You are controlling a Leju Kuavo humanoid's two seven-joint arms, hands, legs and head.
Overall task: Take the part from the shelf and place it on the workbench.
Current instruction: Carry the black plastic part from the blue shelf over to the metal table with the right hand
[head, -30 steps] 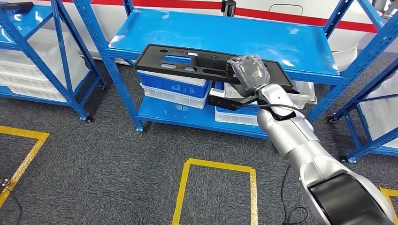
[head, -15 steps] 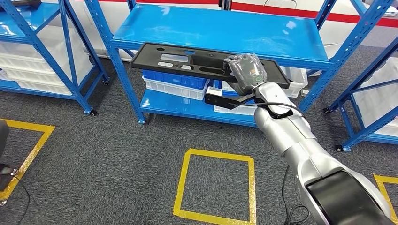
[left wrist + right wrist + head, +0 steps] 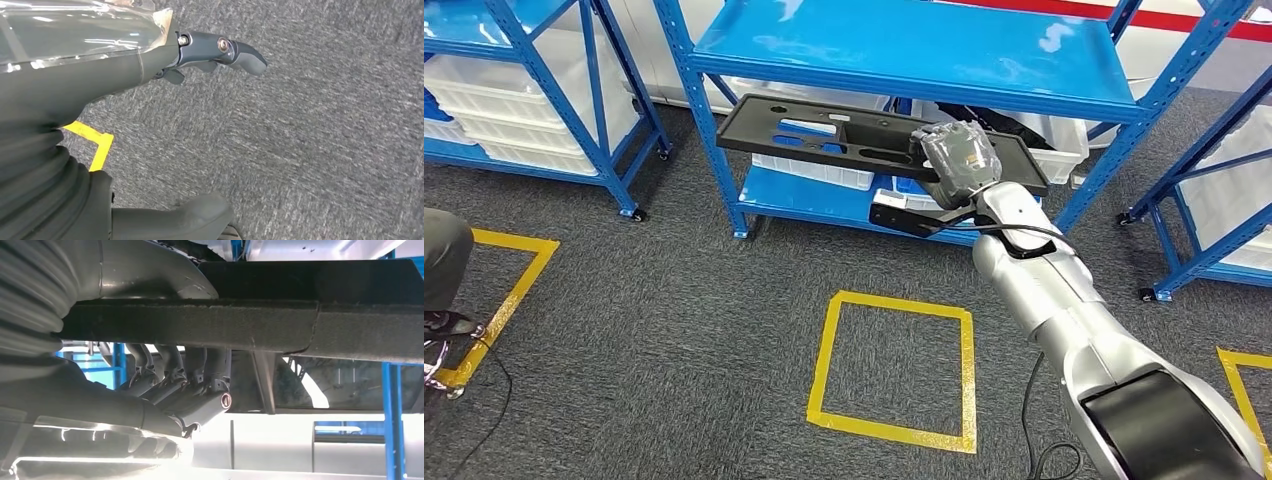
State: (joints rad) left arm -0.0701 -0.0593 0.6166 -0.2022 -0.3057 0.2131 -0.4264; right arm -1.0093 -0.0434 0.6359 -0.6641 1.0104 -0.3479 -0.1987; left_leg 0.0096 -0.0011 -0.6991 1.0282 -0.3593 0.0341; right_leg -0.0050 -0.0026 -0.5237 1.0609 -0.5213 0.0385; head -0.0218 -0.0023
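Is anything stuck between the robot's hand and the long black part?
Nothing visible is. The right hand already grips the black part, with its fingers wrapped round the edge. The part is in front of the blue shelf. No workbench is in sight, so the way there cannot be judged.

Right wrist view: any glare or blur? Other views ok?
Right wrist view: blown-out white glare below the right hand; the black part is dark but readable. Head view: evenly lit, sheen on the blue shelf. Left wrist view: sharp carpet, reflections on the left hand cover.
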